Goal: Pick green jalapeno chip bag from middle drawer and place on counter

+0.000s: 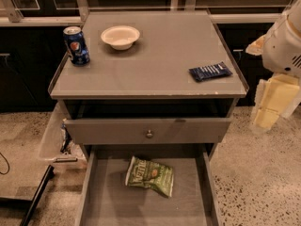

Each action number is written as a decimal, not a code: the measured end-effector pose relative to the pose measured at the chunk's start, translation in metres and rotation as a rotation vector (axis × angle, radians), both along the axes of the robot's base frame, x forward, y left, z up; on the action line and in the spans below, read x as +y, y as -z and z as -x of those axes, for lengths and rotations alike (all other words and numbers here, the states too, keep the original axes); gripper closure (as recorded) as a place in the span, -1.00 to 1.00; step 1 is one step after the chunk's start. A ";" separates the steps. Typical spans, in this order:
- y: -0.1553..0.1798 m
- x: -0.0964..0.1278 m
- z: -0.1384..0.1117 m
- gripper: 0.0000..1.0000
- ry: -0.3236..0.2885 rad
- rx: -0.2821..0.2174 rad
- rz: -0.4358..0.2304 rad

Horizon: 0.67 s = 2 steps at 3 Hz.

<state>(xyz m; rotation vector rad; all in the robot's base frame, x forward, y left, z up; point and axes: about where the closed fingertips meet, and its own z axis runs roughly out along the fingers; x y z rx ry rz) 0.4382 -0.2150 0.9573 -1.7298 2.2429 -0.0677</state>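
The green jalapeno chip bag [149,176] lies flat on the floor of the pulled-out middle drawer [102,206], near its back and middle. The counter [160,55] is the grey cabinet top above it. My gripper [270,106], pale yellow under the white arm [284,41], hangs at the right of the cabinet. It is beside the counter's right front corner, well apart from the bag and above floor level. It holds nothing that I can see.
On the counter stand a blue soda can [76,45] at the back left and a white bowl [120,36] next to it. A dark blue snack wrapper [210,71] lies at the right. The upper drawer front with a knob [149,133] overhangs the back of the middle drawer.
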 end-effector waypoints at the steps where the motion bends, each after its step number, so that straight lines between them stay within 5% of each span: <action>1: 0.042 0.004 0.000 -1.00 -0.010 0.022 0.004; 2: 0.094 0.000 -0.002 -1.00 -0.009 0.072 0.022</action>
